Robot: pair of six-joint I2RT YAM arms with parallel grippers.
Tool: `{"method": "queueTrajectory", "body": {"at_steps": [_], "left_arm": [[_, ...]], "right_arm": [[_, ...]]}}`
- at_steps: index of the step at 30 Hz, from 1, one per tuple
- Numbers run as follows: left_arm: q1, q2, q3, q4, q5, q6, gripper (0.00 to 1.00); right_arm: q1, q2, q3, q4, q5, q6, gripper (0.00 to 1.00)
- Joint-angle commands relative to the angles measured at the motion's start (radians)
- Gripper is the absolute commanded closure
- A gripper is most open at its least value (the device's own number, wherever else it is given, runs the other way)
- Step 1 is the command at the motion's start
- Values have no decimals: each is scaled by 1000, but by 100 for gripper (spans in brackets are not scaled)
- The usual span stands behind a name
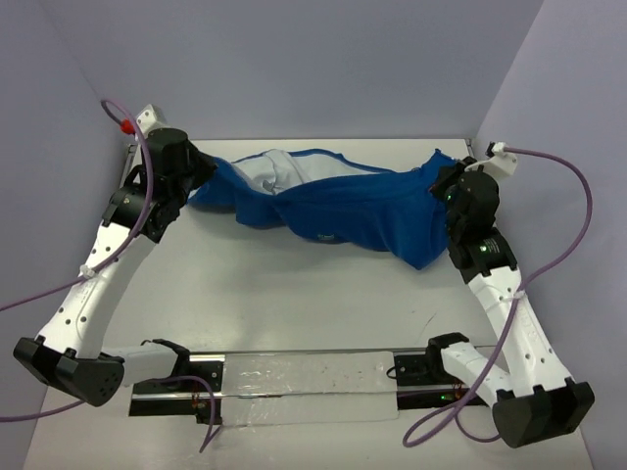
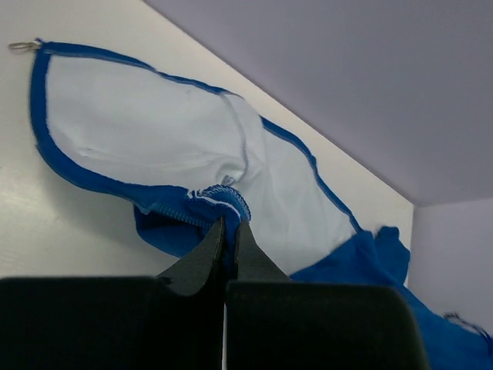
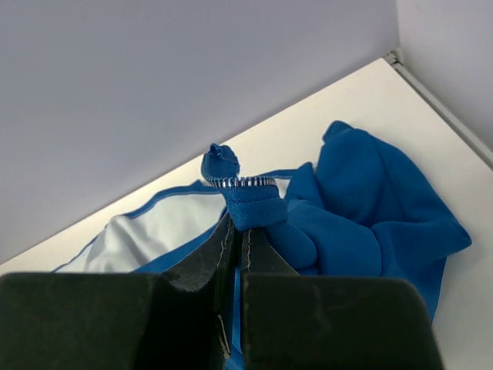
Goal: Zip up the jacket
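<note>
The royal-blue jacket [image 1: 343, 211] lies stretched across the far half of the table, with its pale lining [image 1: 279, 171] showing at the left. My left gripper [image 1: 199, 178] is shut on the jacket's left end. In the left wrist view its fingertips [image 2: 229, 225] pinch a stitched blue hem beside the white lining [image 2: 154, 131], and a small metal ring [image 2: 23, 46] sits at the fabric's far corner. My right gripper [image 1: 446, 188] is shut on the right end. In the right wrist view it [image 3: 237, 225] clamps a blue fold just below silvery zipper teeth [image 3: 243, 182].
A clear plastic sheet on a black rail [image 1: 304, 384] lies between the arm bases at the near edge. Purple cables [image 1: 573, 211] loop off both arms. Lilac walls close the table at the back and sides, and the table's right edge [image 3: 443, 104] runs near the jacket.
</note>
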Motion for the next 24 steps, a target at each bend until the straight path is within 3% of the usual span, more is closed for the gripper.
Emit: {"method": "queueTrajectory", "body": {"at_steps": [1,5,7,9,11,12,13,16,19,24], "left_arm": [[2,0,71,92,182,128,100],[-2,-56,24,93,338,146,100],[-15,-121,-107,88,377,123,100],[-45,-215,-239,71,357,79,100],[-61,-330,-409,49,249,7,99],[-63,-357,-458,31,194,-10,83],[-60,-378,-497,5,127,-20,53],[-30,-315,-451,-71,32,0,12],[5,-135,-307,-78,-15,56,4],[171,128,-141,-88,47,68,6]], "right_arm": [[-59,35,67,91,-112,15,100],[-62,-3,44,95,-248,-9,100],[-60,-44,11,78,-388,-25,100],[-34,-117,-56,46,-554,-37,100],[3,-162,-117,24,-641,-19,99],[35,-184,-159,13,-623,-5,86],[77,-205,-206,-3,-579,8,64],[157,-171,-248,-82,-412,6,22],[168,-100,-168,-177,-318,-7,12],[171,-12,-17,-190,-210,-31,8]]}}
